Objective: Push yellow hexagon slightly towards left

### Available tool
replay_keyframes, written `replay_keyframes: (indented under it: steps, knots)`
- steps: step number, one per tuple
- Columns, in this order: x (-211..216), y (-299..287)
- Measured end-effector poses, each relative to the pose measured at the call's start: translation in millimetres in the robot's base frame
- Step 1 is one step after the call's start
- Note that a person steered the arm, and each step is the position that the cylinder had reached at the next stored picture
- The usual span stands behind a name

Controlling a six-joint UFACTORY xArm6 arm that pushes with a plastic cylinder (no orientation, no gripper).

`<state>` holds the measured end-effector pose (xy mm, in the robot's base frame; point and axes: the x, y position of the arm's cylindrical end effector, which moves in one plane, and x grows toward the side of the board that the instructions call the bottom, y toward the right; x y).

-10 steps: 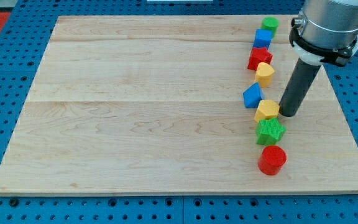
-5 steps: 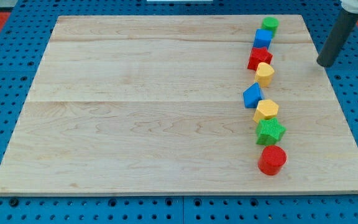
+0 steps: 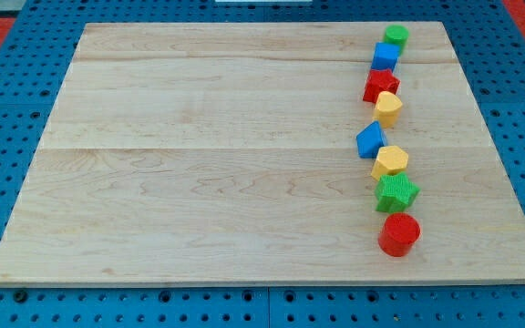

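Colours on the pale wood counter [image 3: 199,137]

Light maple grain in three planks, framed by a blue pegboard [image 3: 25,310] dotted with dark holes; green cylinder [image 3: 395,36], blue cube [image 3: 386,56], red star [image 3: 381,86], yellow block [image 3: 388,108], blue block [image 3: 370,140], yellow hexagon [image 3: 391,161], green star [image 3: 396,192], red cylinder [image 3: 399,234].

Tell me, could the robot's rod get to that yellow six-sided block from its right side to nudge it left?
Probably yes. My tip is out of view now, but the board right of the yellow hexagon is bare. The blue block and green star crowd it only above-left and below.
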<state>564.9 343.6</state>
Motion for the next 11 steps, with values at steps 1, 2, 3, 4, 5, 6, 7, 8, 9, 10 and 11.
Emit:
replay_keyframes:
  steps: [1,2,3,4,5,6,7,8,9,10,11]
  knots:
    - [52,-17]
    - [53,-23]
    - [53,-49]
    - [54,-66]
    - [54,-75]
    - [53,-137]
    - [54,-214]
    - [45,-315]
    - [19,-376]
    - [-52,-348]
    - [-85,-323]
